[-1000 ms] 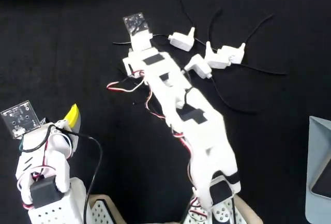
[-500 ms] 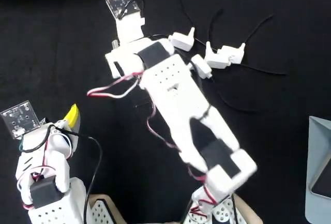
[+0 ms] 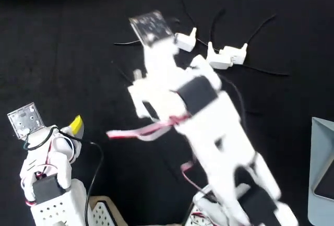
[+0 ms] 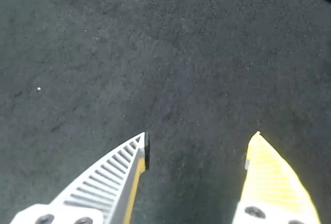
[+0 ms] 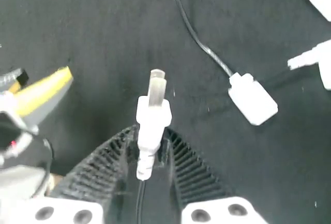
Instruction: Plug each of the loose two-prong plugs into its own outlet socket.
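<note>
My right gripper point(image 5: 153, 132) is shut on a white two-prong plug point(image 5: 153, 114), held above the black cloth with its prongs pointing away from the wrist. In the high view the right arm point(image 3: 193, 111) stands raised over the middle of the table. A white socket piece point(image 5: 253, 99) on a black cord lies on the cloth beyond the held plug. More white plug and socket pieces point(image 3: 226, 56) and another one point(image 3: 185, 40) lie at the back of the table. My left gripper point(image 4: 199, 146) is open over bare cloth at the front left, its yellow finger point(image 3: 76, 124) visible from above.
Black cords point(image 3: 261, 69) trail across the back right of the cloth. A grey bin point(image 3: 319, 179) stands at the right edge. The left arm's base point(image 3: 49, 205) sits at the front left corner.
The right arm has lifted off the table and swung up and toward the front. The left arm shifted only slightly.
</note>
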### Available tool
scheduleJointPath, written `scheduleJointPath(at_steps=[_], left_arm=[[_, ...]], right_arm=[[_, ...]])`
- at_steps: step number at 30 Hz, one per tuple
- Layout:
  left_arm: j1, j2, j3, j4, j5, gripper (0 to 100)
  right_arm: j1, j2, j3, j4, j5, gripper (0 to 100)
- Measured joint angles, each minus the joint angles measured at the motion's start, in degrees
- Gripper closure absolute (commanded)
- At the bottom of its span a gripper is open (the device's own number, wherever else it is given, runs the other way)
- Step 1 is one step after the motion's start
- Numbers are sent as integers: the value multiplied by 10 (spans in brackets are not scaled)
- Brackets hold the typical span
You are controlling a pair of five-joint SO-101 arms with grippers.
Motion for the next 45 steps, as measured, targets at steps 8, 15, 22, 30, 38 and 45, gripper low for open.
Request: scheduleJointPath(at_steps=[8, 15, 22, 30, 38, 45], left_arm=[[0, 0, 0, -3, 0, 694], [0, 0, 0, -3, 0, 695], [0, 0, 7, -3, 0, 695], [0, 0, 7, -3, 0, 695], [0, 0, 7, -3, -1, 695], [0, 0, 7, -3, -1, 695]], right_arm=[[-1, -263, 291, -43, 0, 987], [-1, -425, 533, -105, 22, 987], [-1, -481, 577, -112, 22, 867], [-1, -402, 578, -118, 13, 833], [-1, -390, 564, -118, 123, 850], [0, -383, 564, -84, 210, 850]])
